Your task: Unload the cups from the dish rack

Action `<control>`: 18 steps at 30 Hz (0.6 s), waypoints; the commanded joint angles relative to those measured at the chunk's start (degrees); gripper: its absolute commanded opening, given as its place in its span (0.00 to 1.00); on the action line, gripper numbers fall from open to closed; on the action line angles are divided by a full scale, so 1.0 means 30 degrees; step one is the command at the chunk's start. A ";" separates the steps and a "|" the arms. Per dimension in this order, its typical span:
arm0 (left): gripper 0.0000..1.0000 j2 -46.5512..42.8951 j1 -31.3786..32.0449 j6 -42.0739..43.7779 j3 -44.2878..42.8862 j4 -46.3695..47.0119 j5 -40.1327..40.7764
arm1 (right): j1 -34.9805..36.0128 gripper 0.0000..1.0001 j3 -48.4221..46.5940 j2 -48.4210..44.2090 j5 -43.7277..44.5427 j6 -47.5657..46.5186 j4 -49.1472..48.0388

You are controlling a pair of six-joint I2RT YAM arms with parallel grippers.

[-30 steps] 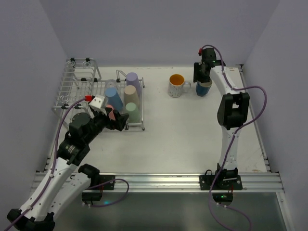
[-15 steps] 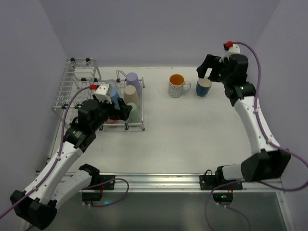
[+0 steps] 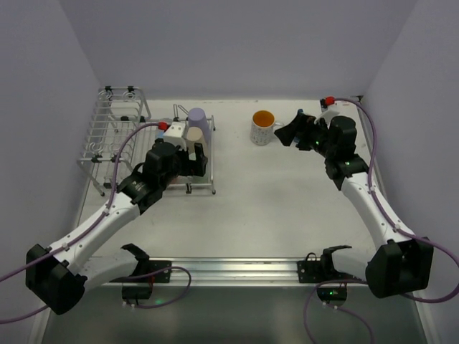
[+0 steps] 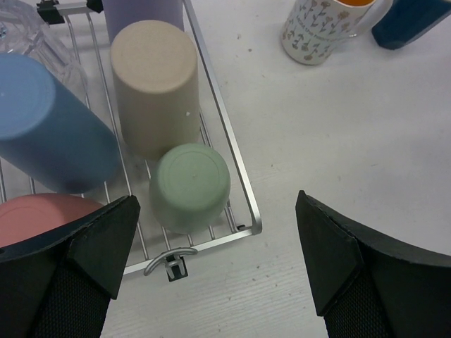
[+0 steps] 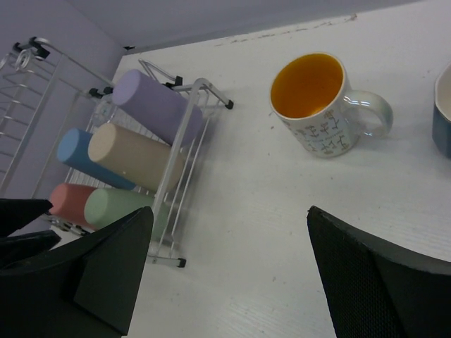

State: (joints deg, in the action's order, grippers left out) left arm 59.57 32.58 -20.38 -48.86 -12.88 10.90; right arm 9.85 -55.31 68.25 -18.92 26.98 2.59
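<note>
The dish rack stands at the far left. In the left wrist view its rail borders the blue, beige, mint, pink and lilac tumblers, all upside down. My left gripper is open and empty, above the mint cup and the rack's near right corner; it also shows from above. The white orange-lined mug and the dark blue mug stand on the table. My right gripper is open and empty, just right of the white mug, facing the rack.
The rack's taller basket section is at the far left corner. Grey walls close in the table on the left, back and right. A metal rail runs along the near edge between the arm bases.
My right gripper has left the dark blue mug on the table and risen, still just right of the white mug. My left gripper has moved right over the rack's right end.
</note>
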 commanded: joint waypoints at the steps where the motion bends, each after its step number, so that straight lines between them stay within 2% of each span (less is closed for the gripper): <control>1: 1.00 0.0591 0.0595 0.0260 0.0173 0.1452 0.2399 | 0.0058 0.92 -0.0138 -0.0513 -0.1515 0.0586 -0.2386; 11: 0.97 0.3345 0.0713 0.0905 0.0466 0.2740 0.4308 | 0.0233 0.92 0.0009 -0.0484 -0.1897 0.0645 -0.2533; 14: 0.90 0.3931 0.0713 0.0934 0.0496 0.3239 0.4250 | 0.0292 0.91 0.0009 -0.0396 -0.1897 0.0616 -0.2533; 18: 0.74 0.4400 0.0713 0.0818 0.0729 0.3678 0.4131 | 0.0351 0.91 0.0009 -0.0279 -0.1810 0.0586 -0.2563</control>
State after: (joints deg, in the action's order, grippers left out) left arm 72.49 34.52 -18.06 -47.07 -7.57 20.60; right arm 10.52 -55.24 68.18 -23.59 28.51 -2.22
